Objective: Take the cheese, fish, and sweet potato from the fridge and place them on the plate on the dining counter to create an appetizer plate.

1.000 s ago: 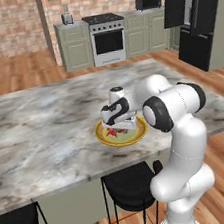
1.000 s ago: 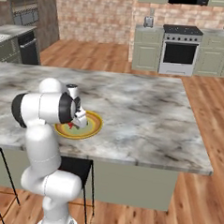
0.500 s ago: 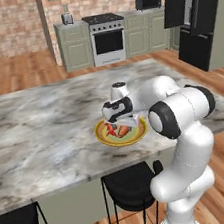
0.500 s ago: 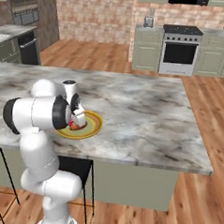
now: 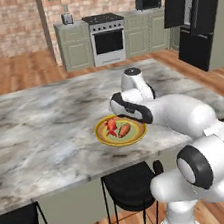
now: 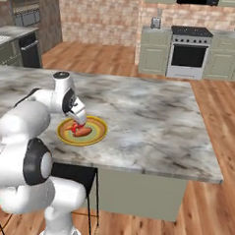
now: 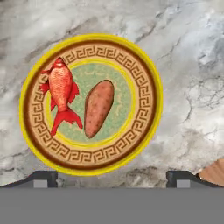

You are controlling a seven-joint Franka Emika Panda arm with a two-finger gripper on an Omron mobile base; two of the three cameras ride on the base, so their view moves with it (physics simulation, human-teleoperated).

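Below the open gripper (image 7: 111, 177), fish (image 7: 60, 93) beside sweet potato (image 7: 98, 107), on plate (image 7: 148, 113)

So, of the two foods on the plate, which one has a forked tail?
The fish, bright red with fins, lying beside the sweet potato on the plate. The sweet potato is a smooth orange-brown oval with no tail.

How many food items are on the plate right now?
2. The fish lies on one side of the plate, and the sweet potato lies beside it near the centre, apart from it. No cheese is on it.
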